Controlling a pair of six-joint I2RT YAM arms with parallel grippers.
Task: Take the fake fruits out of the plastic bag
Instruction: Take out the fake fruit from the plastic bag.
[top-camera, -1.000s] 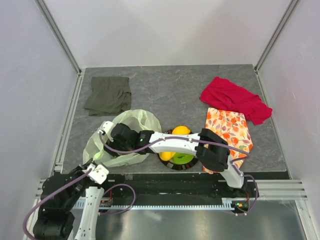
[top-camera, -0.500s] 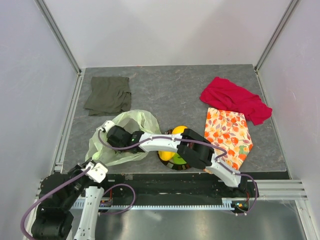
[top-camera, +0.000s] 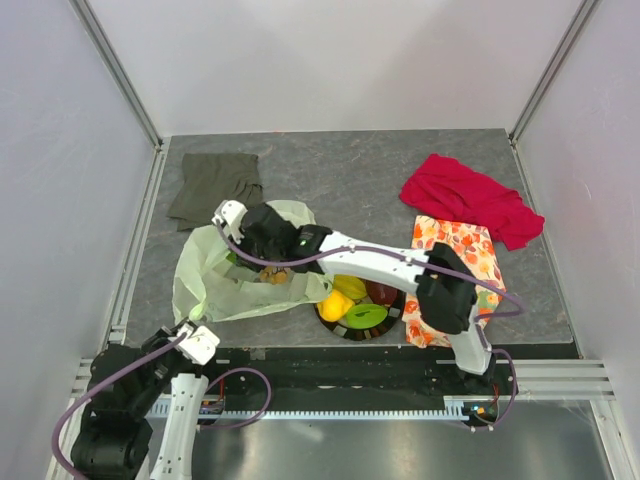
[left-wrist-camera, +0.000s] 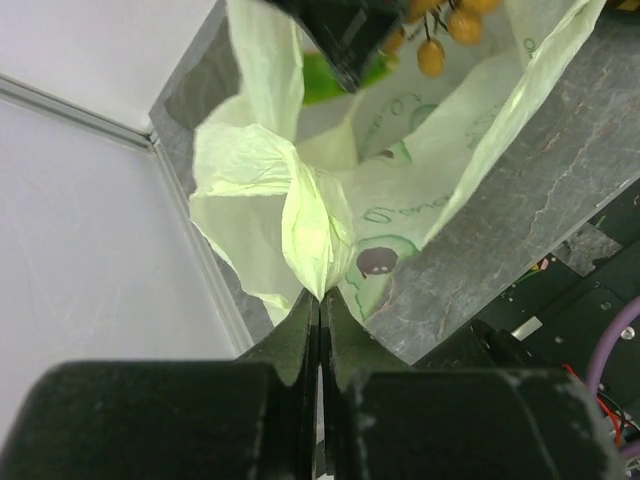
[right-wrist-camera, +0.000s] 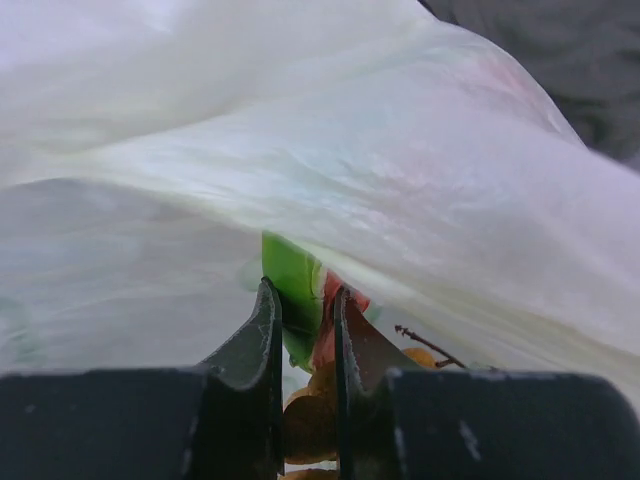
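Note:
The pale yellow-green plastic bag (top-camera: 225, 285) lies crumpled at the table's near left. My left gripper (left-wrist-camera: 318, 292) is shut on a pinched fold of the bag's near edge (left-wrist-camera: 315, 235). My right arm reaches across the table, and its gripper (right-wrist-camera: 300, 300) is inside the bag's mouth, shut on the red-green melon slice (right-wrist-camera: 292, 285). The brown grape-like cluster (right-wrist-camera: 312, 420) lies just under the jaws, also showing in the left wrist view as brown balls (left-wrist-camera: 440, 40). A yellow lemon (top-camera: 334, 305), a yellow-green piece (top-camera: 351, 287), a green one (top-camera: 365, 316) and a dark red one (top-camera: 385, 293) sit on a dark plate (top-camera: 345, 331).
An olive-grey folded cloth (top-camera: 215, 188) lies at the back left, close behind the bag. A red cloth (top-camera: 465, 195) and an orange-flowered cloth (top-camera: 470, 262) lie on the right. The right arm's forearm (top-camera: 375, 262) spans above the plate.
The right gripper went from open to shut on the melon slice and shifted toward the back inside the bag. Its elbow swung right, uncovering the plate. The bag's mouth moved with it.

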